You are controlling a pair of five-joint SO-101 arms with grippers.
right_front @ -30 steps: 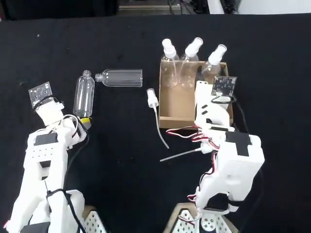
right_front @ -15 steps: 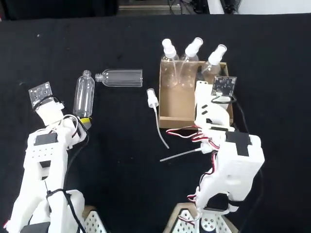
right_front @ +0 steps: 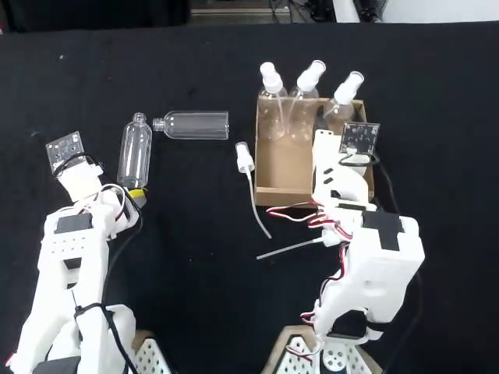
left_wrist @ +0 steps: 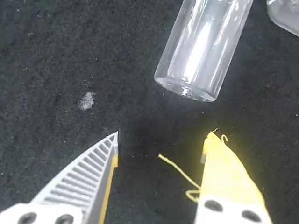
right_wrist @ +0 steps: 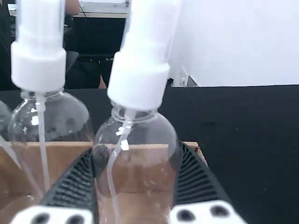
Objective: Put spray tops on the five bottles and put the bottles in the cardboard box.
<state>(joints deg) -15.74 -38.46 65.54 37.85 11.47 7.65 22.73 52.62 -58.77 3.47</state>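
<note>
The bottles are thin clear plastic: light, slick and easily squashed, so I judge a gentle mid-body pinch safest. The spray tops' long tubes look floppy and are better held by the head. The cardboard box [right_front: 284, 167] holds three topped bottles standing along its far wall. The right gripper [right_wrist: 136, 151] has its fingers pinching the rightmost bottle [right_wrist: 135, 126]. Two bare bottles lie on the worktop [right_front: 195, 296] left of the box. The left gripper [left_wrist: 163, 140] has its fingers spread just near of the left bare bottle [left_wrist: 201, 46], at its base. A loose spray top [right_front: 245, 158] lies just left of the box.
</note>
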